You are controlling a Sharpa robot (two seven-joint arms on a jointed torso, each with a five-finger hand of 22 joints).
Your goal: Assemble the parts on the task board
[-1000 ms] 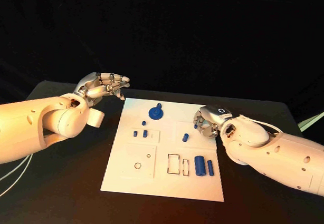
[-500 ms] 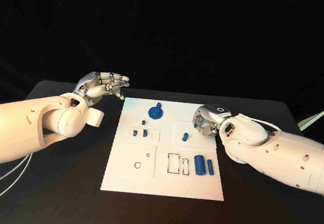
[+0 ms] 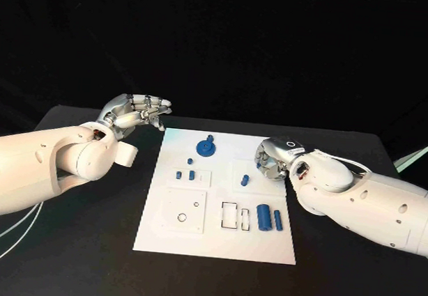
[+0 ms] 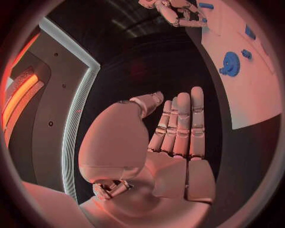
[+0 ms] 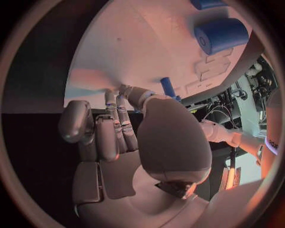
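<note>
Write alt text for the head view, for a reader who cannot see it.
A white task board lies on a black table with small blue parts on it, among them a gear and a cylinder. The right hand hovers over the board's right edge; the left hand hangs off its far left corner, holding nothing.

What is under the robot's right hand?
Under the right hand lies the white task board, with a small blue peg just beside its fingers. Whether the fingers touch the peg or hide another part cannot be told.
</note>
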